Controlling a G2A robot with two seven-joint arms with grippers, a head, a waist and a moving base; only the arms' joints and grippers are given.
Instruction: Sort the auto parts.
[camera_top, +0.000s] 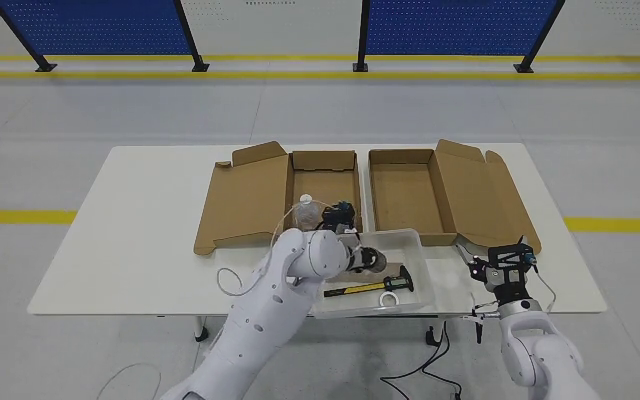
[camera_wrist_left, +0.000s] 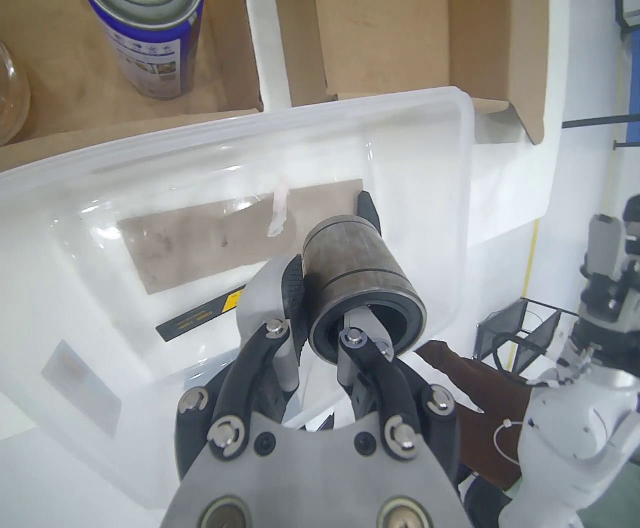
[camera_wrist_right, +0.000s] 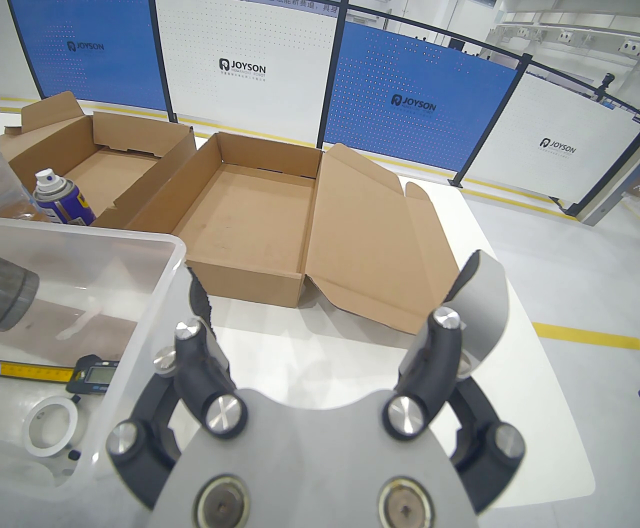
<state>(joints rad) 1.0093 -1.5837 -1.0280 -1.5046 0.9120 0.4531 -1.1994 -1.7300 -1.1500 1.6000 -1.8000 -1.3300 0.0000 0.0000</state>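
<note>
Bearing (camera_wrist_left: 360, 285) clamped sideways in left tool (camera_wrist_left: 332, 250), held above bin (camera_wrist_left: 465, 150). Right tool (camera_wrist_right: 337, 290) spread apart, hanging over counter (camera_wrist_right: 325, 360) beside bin. Risk: smooth round steel could slip from pads (camera_wrist_left: 295, 280) and drop onto caliper (camera_wrist_right: 95, 372); low carry could clip bin wall.

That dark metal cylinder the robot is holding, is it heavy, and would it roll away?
The metal cylinder looks like thick-walled steel, so it is probably heavy for its size and stiff. Laid on its smooth round side it would likely roll. The ribbed pads of the left gripper probably limit slipping.
</note>
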